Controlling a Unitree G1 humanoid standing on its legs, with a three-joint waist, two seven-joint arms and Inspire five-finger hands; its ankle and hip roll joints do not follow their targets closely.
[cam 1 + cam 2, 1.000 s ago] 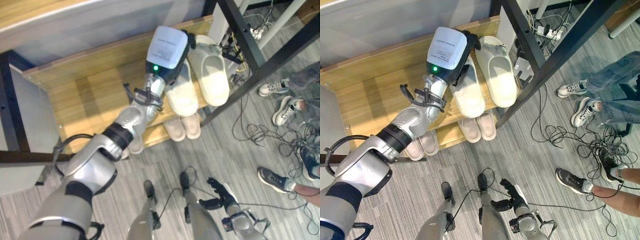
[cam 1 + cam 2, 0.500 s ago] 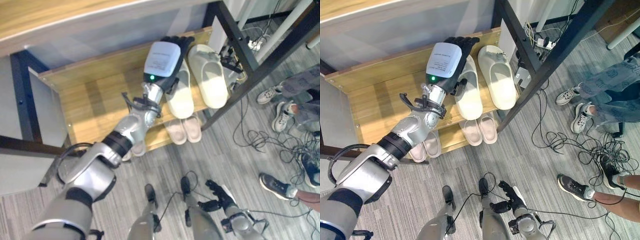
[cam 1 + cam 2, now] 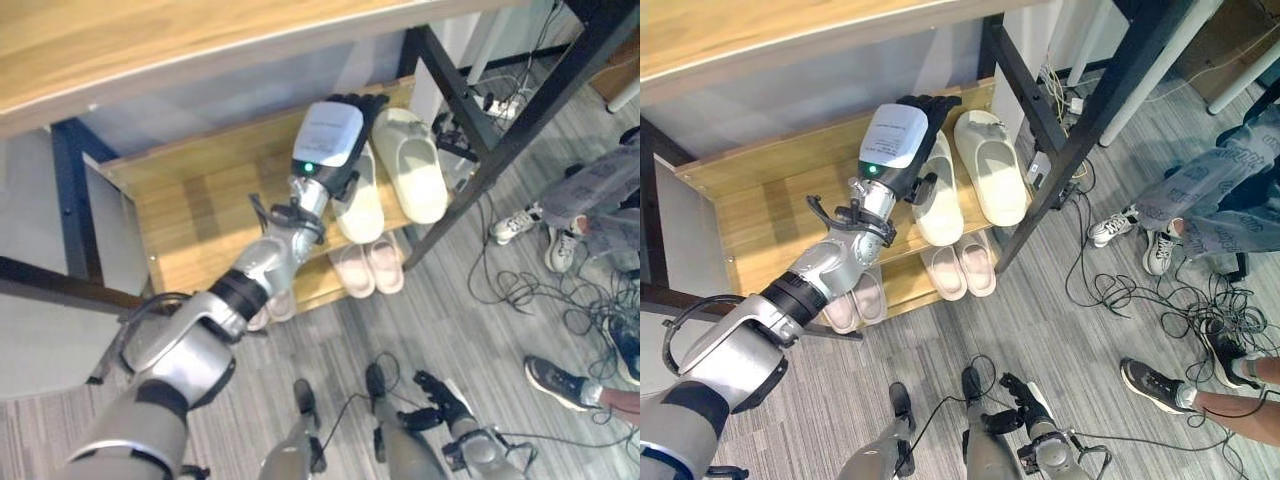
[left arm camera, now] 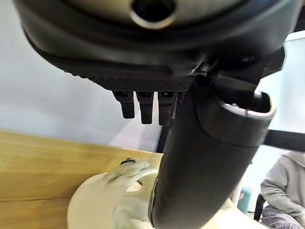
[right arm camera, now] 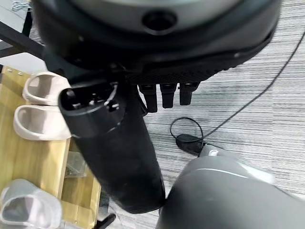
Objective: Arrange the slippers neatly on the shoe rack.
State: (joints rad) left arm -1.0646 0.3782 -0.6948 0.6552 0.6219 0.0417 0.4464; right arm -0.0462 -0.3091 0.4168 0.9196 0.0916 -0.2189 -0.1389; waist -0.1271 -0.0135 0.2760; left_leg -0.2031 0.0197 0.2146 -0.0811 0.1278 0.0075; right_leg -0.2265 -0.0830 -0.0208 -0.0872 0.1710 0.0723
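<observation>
The slippers, a cream pair, lie side by side on the shoe rack's [image 3: 770, 185] upper wooden shelf, upper centre of the head views: the left cream slipper [image 3: 937, 195] sits directly under the left hand [image 3: 902, 140], and the right cream slipper [image 3: 992, 180] lies just beside it, toward the black frame post [image 3: 1040, 105]. Both point the same way and look roughly parallel, though the left one seems set slightly lower in the frame than its mate. On the lower shelf, below them, a pink pair [image 3: 958, 268] stands together, with another pale pair [image 3: 854, 297] further to the lower left, partly hidden by the forearm. The left hand is stretched out over the left cream slipper with its fingers extended and holding nothing (the left wrist view shows the fingers [image 4: 143, 106] straight above the slipper's toe end); whether they touch it I cannot tell. The right hand [image 3: 1022, 398] hangs idle at the bottom centre, fingers relaxed and empty. The step looks like the final nudging of the cream pair into line. The next move likely calls for a small push to even up the two, then withdrawing the arm without dragging the slipper.
</observation>
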